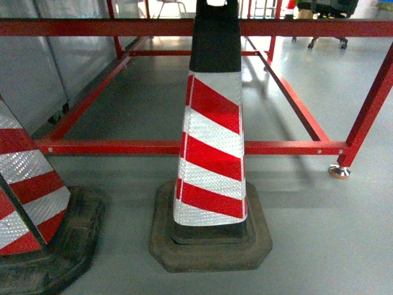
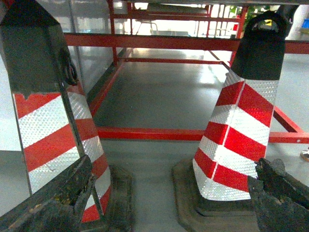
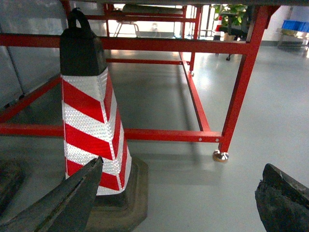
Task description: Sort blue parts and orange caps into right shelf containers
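Note:
No blue parts or orange caps show in any view. My left gripper (image 2: 174,164) is open, its worn dark fingers (image 2: 53,203) wide apart low over the grey floor, between two striped traffic cones. My right gripper (image 3: 183,163) is also open and empty; its left finger (image 3: 67,198) is in front of a cone's base and its right finger (image 3: 282,198) is over bare floor. Neither gripper shows in the head view.
A red-and-white traffic cone (image 1: 212,141) on a black rubber base stands straight ahead, with a second cone (image 1: 27,190) at the left. Behind them runs a red metal frame (image 1: 153,147) with a footed leg (image 1: 339,171). A blue shape (image 3: 293,25) sits far back right, too far to identify.

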Controlling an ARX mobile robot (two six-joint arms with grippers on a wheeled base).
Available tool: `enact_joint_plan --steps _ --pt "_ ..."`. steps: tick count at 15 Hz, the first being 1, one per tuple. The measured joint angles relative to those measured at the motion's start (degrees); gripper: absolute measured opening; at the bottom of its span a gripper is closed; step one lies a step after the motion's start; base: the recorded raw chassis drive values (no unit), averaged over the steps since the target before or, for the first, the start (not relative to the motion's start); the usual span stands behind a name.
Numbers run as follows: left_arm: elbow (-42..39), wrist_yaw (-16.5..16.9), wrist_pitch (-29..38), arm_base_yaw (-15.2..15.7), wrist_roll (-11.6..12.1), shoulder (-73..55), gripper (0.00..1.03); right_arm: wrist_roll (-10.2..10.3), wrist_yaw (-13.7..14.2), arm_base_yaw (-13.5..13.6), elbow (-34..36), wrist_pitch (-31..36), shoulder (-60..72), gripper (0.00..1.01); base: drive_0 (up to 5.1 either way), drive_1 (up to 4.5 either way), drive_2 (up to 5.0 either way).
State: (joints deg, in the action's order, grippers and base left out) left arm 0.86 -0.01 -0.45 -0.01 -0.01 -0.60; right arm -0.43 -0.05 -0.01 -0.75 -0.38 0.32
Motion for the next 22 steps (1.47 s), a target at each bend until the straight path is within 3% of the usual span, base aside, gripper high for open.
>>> enact_joint_plan --steps 22 --pt "0.07 -0.11 0.85 0.0 0.04 -0.02 0.98 0.46 0.02 0.0 0.0 0.7 0.0 0.98 0.0 0.0 0.0"
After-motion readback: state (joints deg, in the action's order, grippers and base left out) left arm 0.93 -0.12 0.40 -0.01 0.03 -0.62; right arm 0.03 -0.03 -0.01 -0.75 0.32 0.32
